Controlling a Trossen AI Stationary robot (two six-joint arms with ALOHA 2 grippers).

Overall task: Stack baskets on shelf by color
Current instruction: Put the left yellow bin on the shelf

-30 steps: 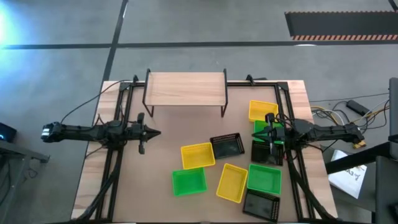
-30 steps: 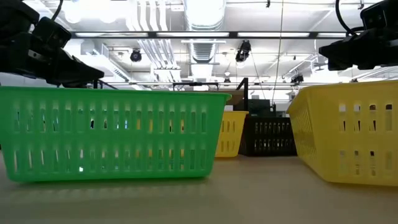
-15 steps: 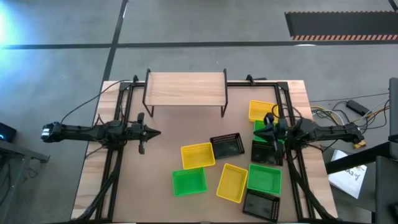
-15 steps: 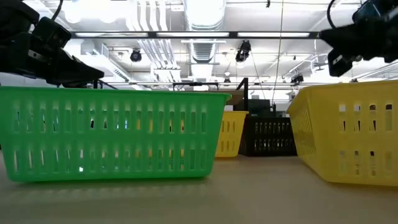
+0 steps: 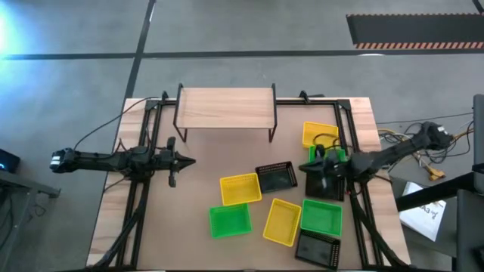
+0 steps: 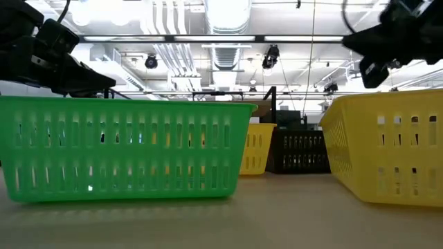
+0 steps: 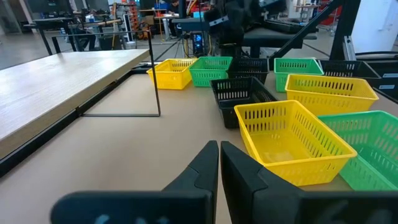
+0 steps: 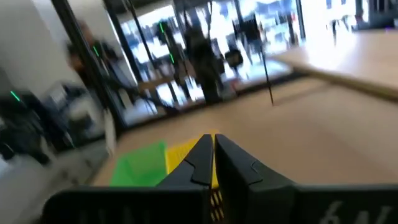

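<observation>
Nine baskets lie on the table's middle and right. Toward the right edge, a yellow one (image 5: pixel 319 134), a green one (image 5: pixel 327 154) and a black one (image 5: pixel 324 186) stand in a row. Nearer the middle are a black (image 5: pixel 276 177), a yellow (image 5: pixel 240 189), a green (image 5: pixel 229 221), a yellow (image 5: pixel 282 222), a green (image 5: pixel 321 216) and a black (image 5: pixel 318 248) basket. The light-wood shelf (image 5: pixel 225 108) stands bare at the far edge. My right gripper (image 5: pixel 308 165) (image 8: pixel 213 149) is shut and hovers above the right row's green and black baskets. My left gripper (image 5: pixel 190 161) (image 7: pixel 219 155) is shut and waits at the table's left.
Black rails (image 5: pixel 155 151) run along both sides of the table, under each arm. Bare tabletop (image 5: pixel 204 159) lies between the shelf and the baskets. Cables and papers (image 5: pixel 423 211) lie off the table's right edge.
My right gripper has moved a little toward the table's left and has risen, and the arm behind it has swung toward the far side. The baskets have stayed where they were.
</observation>
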